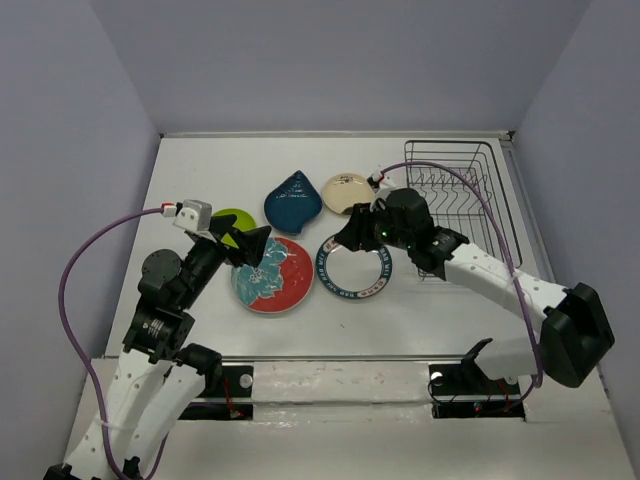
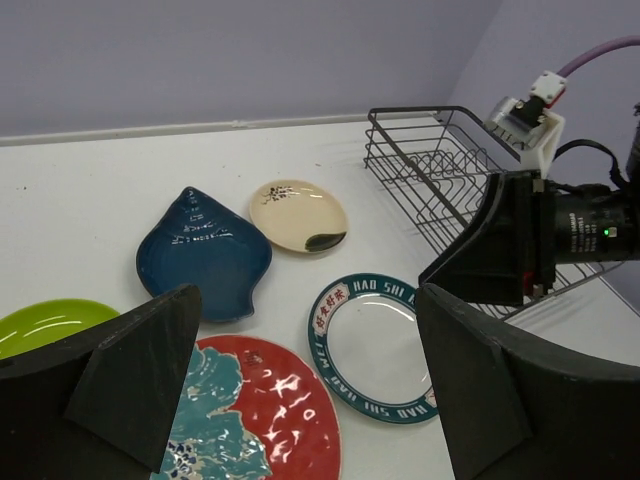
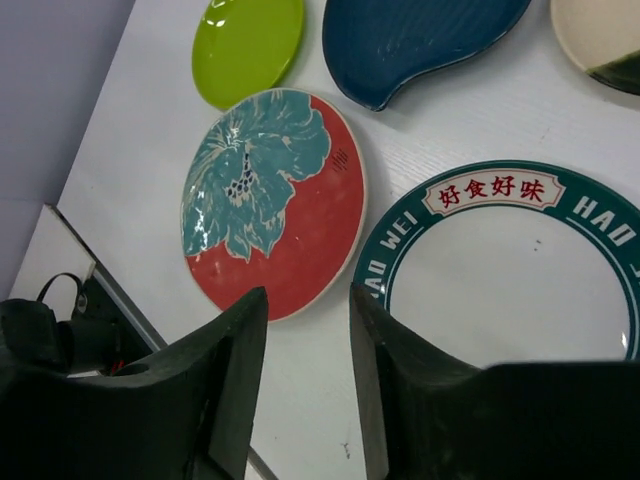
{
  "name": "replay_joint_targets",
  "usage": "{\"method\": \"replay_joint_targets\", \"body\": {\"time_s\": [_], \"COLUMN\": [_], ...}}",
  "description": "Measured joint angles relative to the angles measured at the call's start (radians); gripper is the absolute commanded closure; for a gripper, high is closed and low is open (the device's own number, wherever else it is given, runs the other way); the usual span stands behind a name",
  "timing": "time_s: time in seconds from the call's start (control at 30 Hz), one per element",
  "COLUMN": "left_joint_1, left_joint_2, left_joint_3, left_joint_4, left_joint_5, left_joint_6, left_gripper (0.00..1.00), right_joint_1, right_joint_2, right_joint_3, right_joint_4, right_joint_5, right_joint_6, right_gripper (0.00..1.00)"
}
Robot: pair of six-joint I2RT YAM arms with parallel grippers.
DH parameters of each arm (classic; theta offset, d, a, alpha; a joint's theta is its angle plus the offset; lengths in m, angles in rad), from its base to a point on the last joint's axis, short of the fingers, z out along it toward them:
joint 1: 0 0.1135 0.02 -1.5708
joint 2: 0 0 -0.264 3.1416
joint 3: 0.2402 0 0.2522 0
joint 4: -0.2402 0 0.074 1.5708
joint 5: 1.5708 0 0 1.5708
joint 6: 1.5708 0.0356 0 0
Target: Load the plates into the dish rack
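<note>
All five plates lie flat on the white table. The lime-green plate (image 1: 232,220) is at the left, with the teal teardrop plate (image 1: 293,200) and the small cream plate (image 1: 347,191) behind. The red-and-teal floral plate (image 1: 280,280) and the white plate with a patterned rim (image 1: 355,270) lie in front. The black wire dish rack (image 1: 455,190) stands at the back right with no plate in it. My left gripper (image 1: 252,245) hovers open over the floral plate's (image 2: 260,410) left edge. My right gripper (image 3: 308,298) is closing above the gap between the floral plate (image 3: 270,200) and the white plate (image 3: 510,280).
Grey walls close the table at the left, back and right. The right arm's wrist (image 2: 540,240) sits between the white plate (image 2: 385,345) and the rack (image 2: 430,170). A purple cable (image 1: 75,270) loops left of the left arm. The table's near edge runs behind the arm bases.
</note>
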Motion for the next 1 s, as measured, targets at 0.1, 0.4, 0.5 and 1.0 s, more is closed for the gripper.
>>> {"method": "replay_joint_targets", "body": {"time_s": [0.1,0.4,0.5,1.0], "left_joint_1": [0.002,0.006,0.006,0.006], "left_joint_2": [0.000,0.000,-0.003,-0.007], "left_joint_3": [0.000,0.000,0.000,0.000], "left_joint_4": [-0.003,-0.003,-0.003,-0.002], "left_joint_5": [0.001,0.023,0.027,0.045], "left_joint_6": [0.004,0.007,0.007,0.007], "left_gripper": [0.01,0.01,0.01,0.01], "right_joint_1": [0.000,0.000,0.000,0.006], "right_joint_2": [0.070,0.389,0.461,0.731], "right_joint_3": [0.017,0.172,0.211,0.394], "right_joint_4": [0.031,0.108,0.109,0.082], "right_joint_5": [-0.023,-0.112,-0.130,-0.192], "right_joint_6": [0.005,-0.009,-0.023,-0.084], "right_gripper": [0.61,0.40,0.40,0.47]}}
